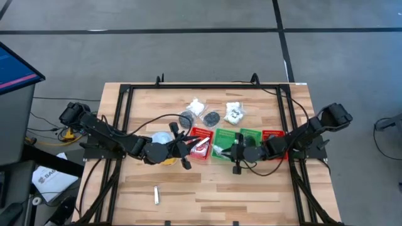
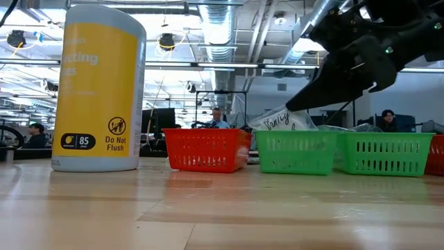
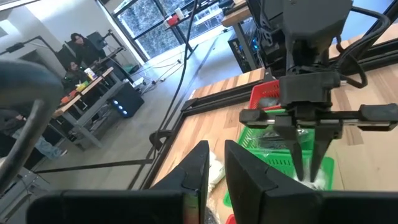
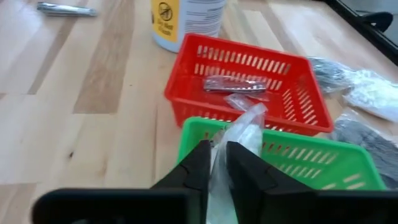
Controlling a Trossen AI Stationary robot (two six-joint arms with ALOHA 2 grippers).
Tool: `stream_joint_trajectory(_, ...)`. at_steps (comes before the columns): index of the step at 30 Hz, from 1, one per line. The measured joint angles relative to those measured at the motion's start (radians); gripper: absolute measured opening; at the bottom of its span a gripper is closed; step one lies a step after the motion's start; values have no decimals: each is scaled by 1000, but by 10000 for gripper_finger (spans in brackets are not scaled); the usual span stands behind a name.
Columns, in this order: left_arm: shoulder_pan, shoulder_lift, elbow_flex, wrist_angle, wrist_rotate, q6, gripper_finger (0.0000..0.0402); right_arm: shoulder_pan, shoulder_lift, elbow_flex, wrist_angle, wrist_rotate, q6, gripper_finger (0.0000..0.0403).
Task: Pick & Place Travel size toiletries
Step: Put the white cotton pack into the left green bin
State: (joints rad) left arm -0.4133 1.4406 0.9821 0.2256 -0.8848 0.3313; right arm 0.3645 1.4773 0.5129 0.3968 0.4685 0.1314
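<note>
Partway: right gripper (image 4: 214, 163) hangs over the green bin (image 4: 311, 163), fingers pinching a white packet (image 4: 239, 140). Red bin (image 4: 249, 87) already holds a silvery tube (image 4: 235, 85). Left gripper (image 1: 186, 149) waits beside it, fingers nearly together, empty. Packets (image 1: 233, 112), discs (image 1: 211, 117) and another tube (image 1: 156, 195) remain on the surface (image 1: 251, 188).

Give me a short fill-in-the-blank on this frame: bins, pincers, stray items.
1. The right pincer holds a clear packet over a ____ bin.
2. A silvery tube lies inside the ____ bin.
3. The yellow wipes canister carries the warning "Do Not ____".
4. The left pincer is ____.

Missing words: green; red; Flush; shut
</note>
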Motion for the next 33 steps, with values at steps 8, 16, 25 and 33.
stream_joint_trajectory(8, 0, 0, 0, 0, 0, 0, 44, 14, 0, 0, 3, -2, 0, 122)
stream_joint_trajectory(16, 0, 0, 0, 0, 0, 0, 44, 28, 0, 5, 7, -3, 0, 208)
stream_joint_trajectory(25, 0, 0, 0, 0, 0, 0, 44, 73, 0, 68, -7, -5, 1, 240)
stream_joint_trajectory(33, 1, 0, 0, 1, 0, 0, 44, 111, 0, 68, 4, -28, 45, 223)
